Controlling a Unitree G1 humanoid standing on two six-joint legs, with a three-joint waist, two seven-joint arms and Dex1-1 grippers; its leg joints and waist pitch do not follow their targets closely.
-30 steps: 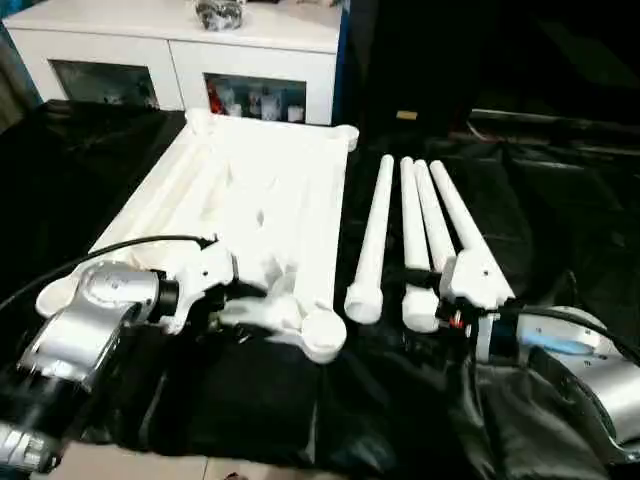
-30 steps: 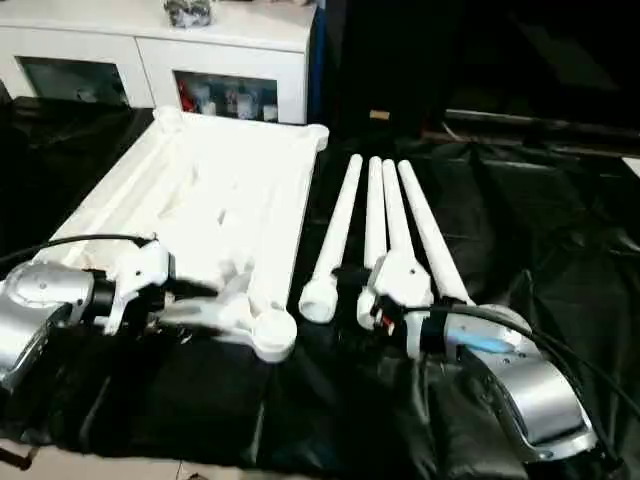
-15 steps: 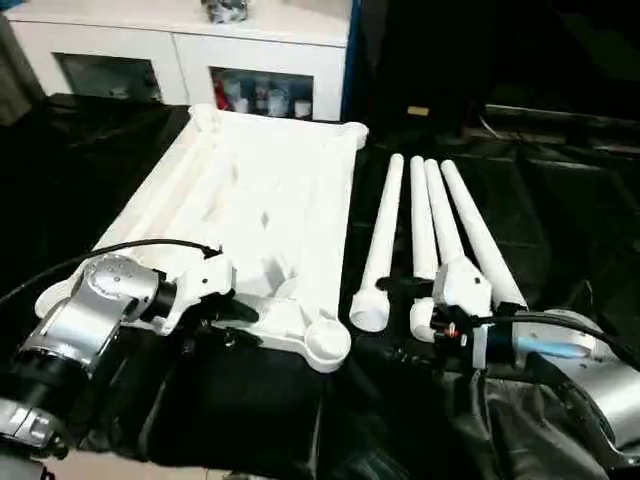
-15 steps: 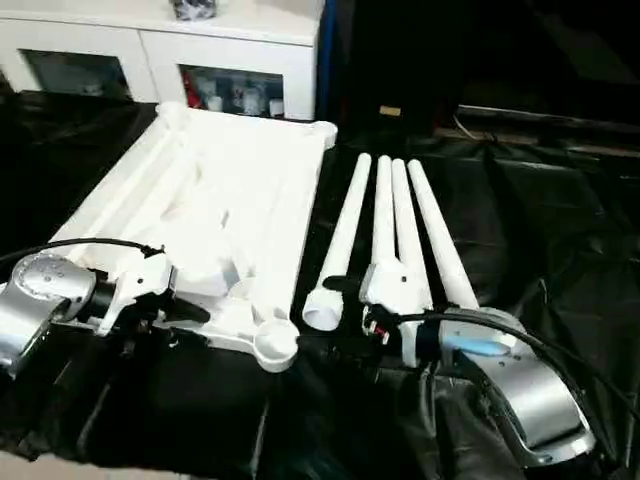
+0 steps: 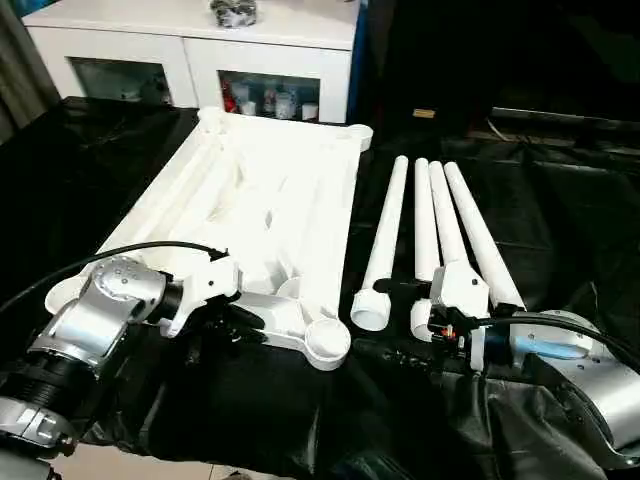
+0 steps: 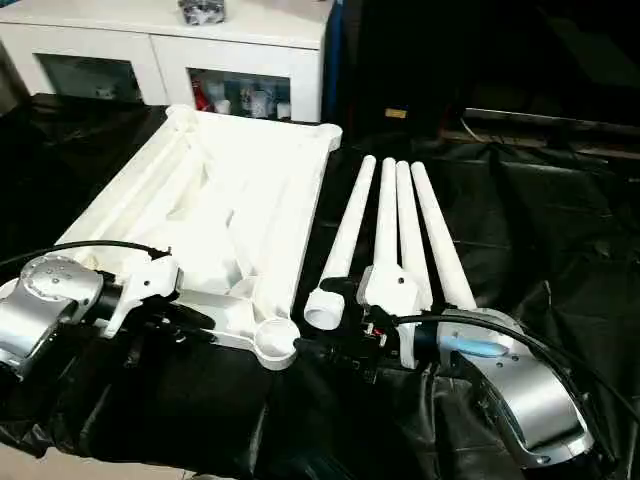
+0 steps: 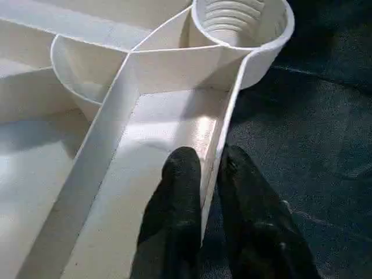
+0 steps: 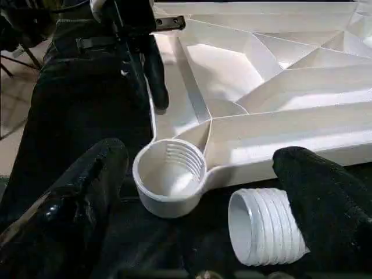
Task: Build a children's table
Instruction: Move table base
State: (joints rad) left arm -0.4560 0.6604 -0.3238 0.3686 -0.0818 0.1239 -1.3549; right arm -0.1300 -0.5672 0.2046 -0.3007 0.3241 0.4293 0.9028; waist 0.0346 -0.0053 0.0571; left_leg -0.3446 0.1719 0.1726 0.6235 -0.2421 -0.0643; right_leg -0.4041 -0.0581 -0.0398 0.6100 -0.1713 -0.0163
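White ribbed tabletop (image 5: 270, 215) lies underside up beside four tapered legs (image 5: 440, 225)

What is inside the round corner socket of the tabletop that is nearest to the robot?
Inside the corner socket of the tabletop there are only moulded thread ridges on the wall and a bare white bottom; no leg is in it. What lies under the tabletop is covered.

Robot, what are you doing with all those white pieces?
I'm building a little table. The tabletop lies upside down on black cloth. My left gripper pinches its near edge wall, one finger on each side, beside a threaded corner socket. My right gripper is wide open near the threaded end of one leg. Four legs lie side by side, none screwed in yet.
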